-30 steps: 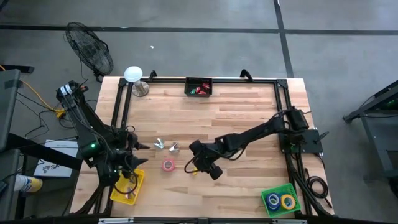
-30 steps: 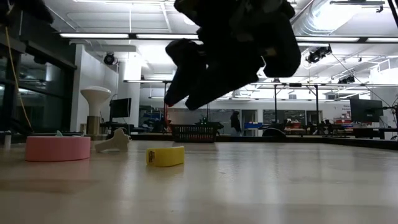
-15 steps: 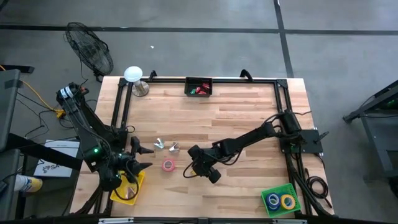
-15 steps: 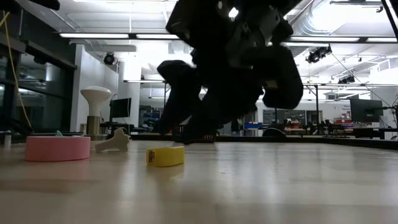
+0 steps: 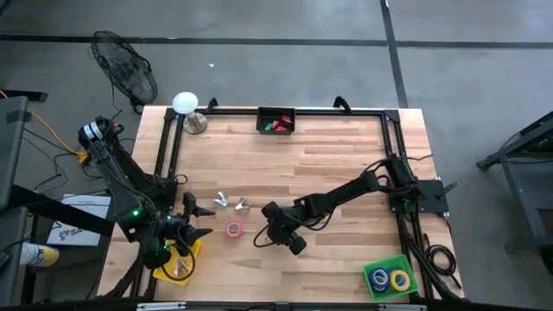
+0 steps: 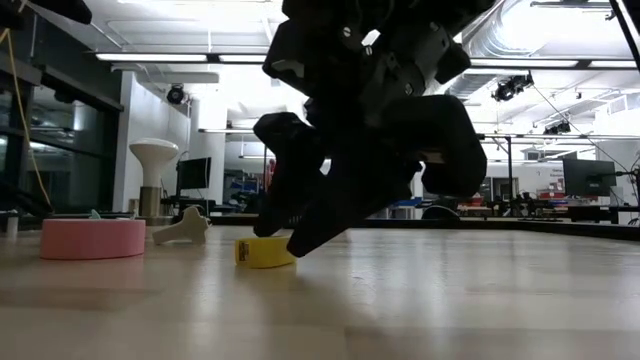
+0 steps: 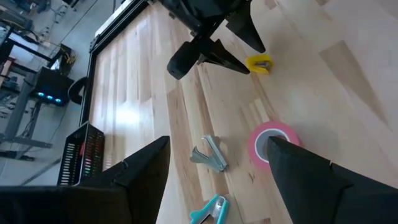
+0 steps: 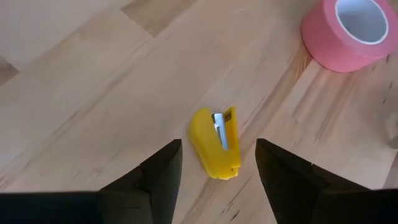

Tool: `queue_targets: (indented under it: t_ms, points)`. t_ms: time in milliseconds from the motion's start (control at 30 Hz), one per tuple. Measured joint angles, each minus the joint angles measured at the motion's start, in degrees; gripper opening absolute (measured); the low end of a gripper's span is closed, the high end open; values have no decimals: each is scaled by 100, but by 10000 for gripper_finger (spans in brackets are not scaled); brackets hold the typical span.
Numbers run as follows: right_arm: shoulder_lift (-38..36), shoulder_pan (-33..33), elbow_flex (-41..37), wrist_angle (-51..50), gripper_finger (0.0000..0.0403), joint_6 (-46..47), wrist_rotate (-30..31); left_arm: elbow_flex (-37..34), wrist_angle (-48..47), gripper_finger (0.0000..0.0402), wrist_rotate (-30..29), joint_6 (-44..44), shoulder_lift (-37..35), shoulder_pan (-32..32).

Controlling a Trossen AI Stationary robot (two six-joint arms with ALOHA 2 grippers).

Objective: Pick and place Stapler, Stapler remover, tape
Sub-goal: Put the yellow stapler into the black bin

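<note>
While its dark hand [image 8: 214, 180] gapes empty, the right arm hovers over a glossy yellow stapler [image 8: 216, 143].

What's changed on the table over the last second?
The right gripper has come down over the small yellow stapler, fingers open on either side, nothing gripped yet. The left gripper shifted a little toward the pink tape and stays open. Stapler, pink tape and the silver removers lie unmoved.
</note>
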Motion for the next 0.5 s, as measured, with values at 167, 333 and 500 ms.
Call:
queue_targets:
  t_ms: [167,333,500]
  points:
    - [2,0,0,-37,165,-3,4,0,-2,261,-2,0,0,0]
    - [2,0,0,-58,142,-4,7,0,-15,261,-4,2,0,2]
    - [76,-1,7,-25,130,-6,8,0,-45,261,-6,7,0,1]
